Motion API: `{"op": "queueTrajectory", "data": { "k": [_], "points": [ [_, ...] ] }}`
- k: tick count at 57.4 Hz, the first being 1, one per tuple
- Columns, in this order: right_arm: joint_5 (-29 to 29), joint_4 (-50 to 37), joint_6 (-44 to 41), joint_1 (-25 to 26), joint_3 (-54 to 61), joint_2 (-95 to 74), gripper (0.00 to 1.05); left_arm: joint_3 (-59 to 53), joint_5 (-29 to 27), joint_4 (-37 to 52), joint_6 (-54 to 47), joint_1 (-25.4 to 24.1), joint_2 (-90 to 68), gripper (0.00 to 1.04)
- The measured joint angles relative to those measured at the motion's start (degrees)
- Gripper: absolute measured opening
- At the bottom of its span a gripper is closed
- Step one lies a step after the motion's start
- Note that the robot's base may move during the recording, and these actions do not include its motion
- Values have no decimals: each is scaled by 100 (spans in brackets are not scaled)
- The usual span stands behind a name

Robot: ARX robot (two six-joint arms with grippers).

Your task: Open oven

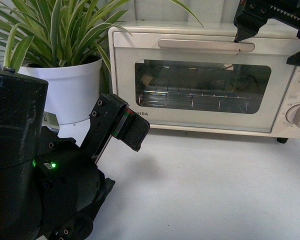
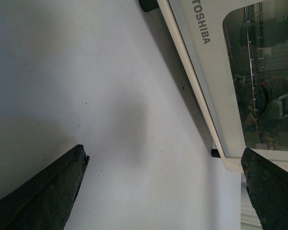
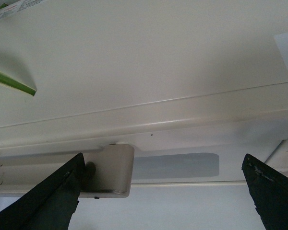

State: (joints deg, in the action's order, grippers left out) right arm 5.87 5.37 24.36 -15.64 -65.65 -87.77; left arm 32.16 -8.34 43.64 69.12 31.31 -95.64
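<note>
Right gripper (image 3: 163, 159): jaws wide apart, empty, just above right end of handle (image 1: 206, 45) of oven (image 1: 210, 125). Left gripper (image 2: 163, 149): jaws apart, empty, low before oven's left bottom corner. Oven door closed. Oven on white table (image 1: 215, 190), plant pot (image 1: 70, 90) at oven's left.

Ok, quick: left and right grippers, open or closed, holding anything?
Left gripper: open, holding nothing.
Right gripper: open, holding nothing, near the handle of the oven.
</note>
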Motion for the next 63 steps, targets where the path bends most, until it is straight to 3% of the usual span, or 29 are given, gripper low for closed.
{"op": "queueTrajectory", "data": {
  "k": [34, 63],
  "points": [
    [-643, -273, -219, 76, 704, 389, 95, -2, 0, 0, 13, -7, 11, 98],
    [-1497, -863, -660, -28, 2323, 992, 95, -15, 2, -28, 11, -31, 46, 98]
  ]
}}
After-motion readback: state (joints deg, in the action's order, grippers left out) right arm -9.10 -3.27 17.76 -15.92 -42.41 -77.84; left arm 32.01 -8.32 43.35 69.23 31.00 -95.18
